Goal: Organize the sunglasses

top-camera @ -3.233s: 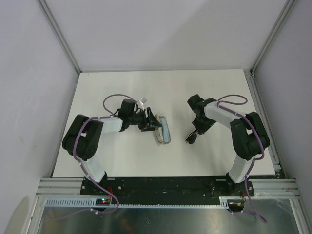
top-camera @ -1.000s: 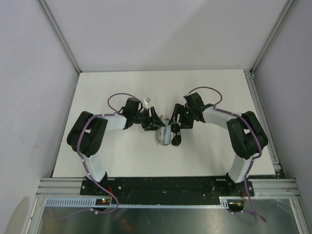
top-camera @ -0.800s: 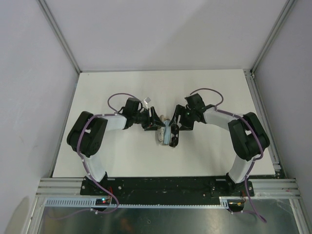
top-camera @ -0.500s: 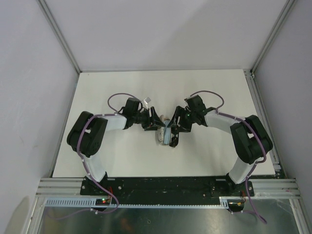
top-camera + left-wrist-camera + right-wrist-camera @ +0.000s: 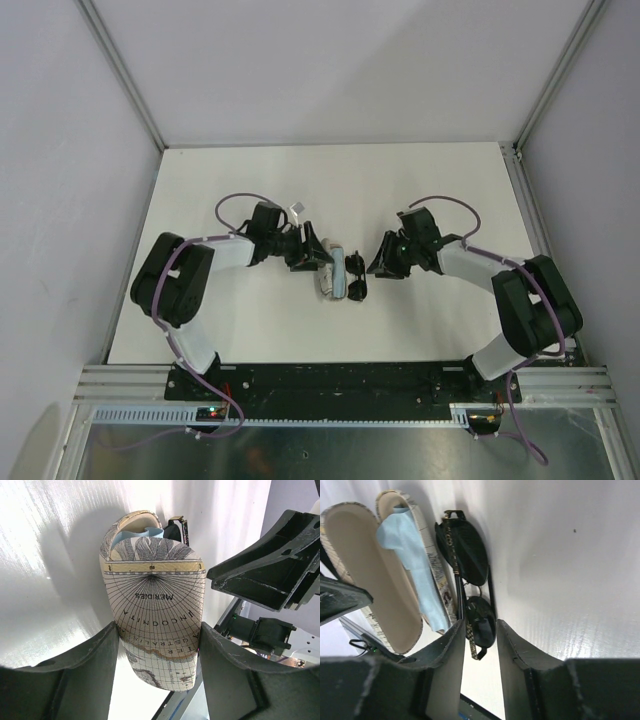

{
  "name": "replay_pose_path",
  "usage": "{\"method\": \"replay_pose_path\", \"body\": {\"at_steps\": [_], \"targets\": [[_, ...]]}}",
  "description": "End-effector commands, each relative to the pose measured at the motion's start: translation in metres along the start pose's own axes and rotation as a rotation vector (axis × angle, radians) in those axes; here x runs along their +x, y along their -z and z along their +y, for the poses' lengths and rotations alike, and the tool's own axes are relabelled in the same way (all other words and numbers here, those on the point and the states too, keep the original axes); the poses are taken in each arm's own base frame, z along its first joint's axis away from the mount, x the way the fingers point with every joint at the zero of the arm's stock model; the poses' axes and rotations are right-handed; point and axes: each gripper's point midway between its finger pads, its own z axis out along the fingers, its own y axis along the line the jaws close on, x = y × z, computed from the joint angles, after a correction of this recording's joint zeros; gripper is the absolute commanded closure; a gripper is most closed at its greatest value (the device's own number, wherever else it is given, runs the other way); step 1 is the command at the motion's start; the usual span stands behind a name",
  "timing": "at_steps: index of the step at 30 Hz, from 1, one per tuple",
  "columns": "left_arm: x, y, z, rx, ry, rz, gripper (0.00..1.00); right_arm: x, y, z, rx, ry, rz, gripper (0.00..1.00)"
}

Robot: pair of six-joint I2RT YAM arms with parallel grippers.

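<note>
The sunglasses (image 5: pixel 465 580) lie on the table (image 5: pixel 560 555), touching or nearly touching the open case (image 5: pixel 155 605), which my left end effector (image 5: pixel 157 635) clamps by its sides. My right end effector (image 5: pixel 481 626) hangs near them, part-open and empty. They look light, thin-wired and fragile, with slick lenses. I'd pinch the frame at the bridge, gently.

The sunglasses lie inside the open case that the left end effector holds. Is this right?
Not quite. The sunglasses lie on the table beside the open case, not inside it; the right wrist view shows this. The left end effector does hold the case.
</note>
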Motion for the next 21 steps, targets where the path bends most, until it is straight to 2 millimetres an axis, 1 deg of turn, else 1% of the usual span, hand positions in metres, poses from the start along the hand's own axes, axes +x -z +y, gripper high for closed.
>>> {"method": "replay_pose_path", "body": {"at_steps": [1,5,12,21], "targets": [[0.019,0.007,0.032,-0.125,-0.004,0.031,0.49,-0.009,0.003,-0.007,0.027,0.068,-0.055,0.66],[0.019,0.008,0.033,-0.134,-0.005,0.034,0.49,-0.008,-0.01,-0.013,0.031,0.072,-0.043,0.68],[0.021,0.007,0.037,-0.147,0.0,0.041,0.49,-0.002,-0.029,-0.012,0.049,0.096,-0.005,0.68],[0.018,0.006,0.036,-0.147,-0.001,0.041,0.49,0.005,-0.039,-0.011,0.051,0.103,0.03,0.68]]}}
